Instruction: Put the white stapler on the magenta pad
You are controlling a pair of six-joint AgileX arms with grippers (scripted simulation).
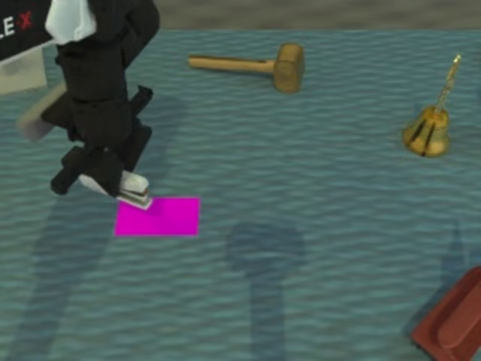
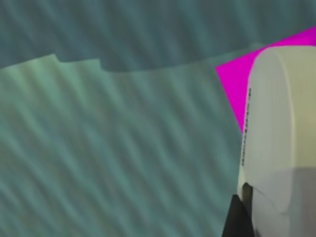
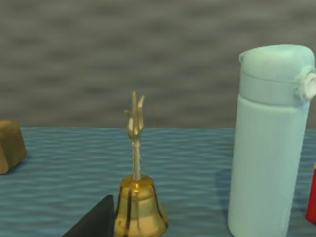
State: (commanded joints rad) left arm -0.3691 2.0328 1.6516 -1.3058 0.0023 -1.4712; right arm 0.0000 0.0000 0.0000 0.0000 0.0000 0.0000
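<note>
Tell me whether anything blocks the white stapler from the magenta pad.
Nothing visible does. The left hand holds the white stapler right at the magenta pad's upper-left corner; the pad's surface is bare.

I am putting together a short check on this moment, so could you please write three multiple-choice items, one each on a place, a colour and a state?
1. Where is the white stapler in the top view?
A. beside the mallet
B. at the upper left corner of the magenta pad
C. in the dark red tray

2. What colour is the bell?
A. golden
B. blue
C. white

3. What is the left gripper doing?
A. parked with nothing in it
B. gripping the mallet
C. holding the stapler

Answers:
1 B, the stapler sits at that corner of the pad, under the left arm.
2 A, the bell shows golden in the top and right wrist views.
3 C, the stapler is between the gripper's fingers, as the left wrist view also shows.
</note>
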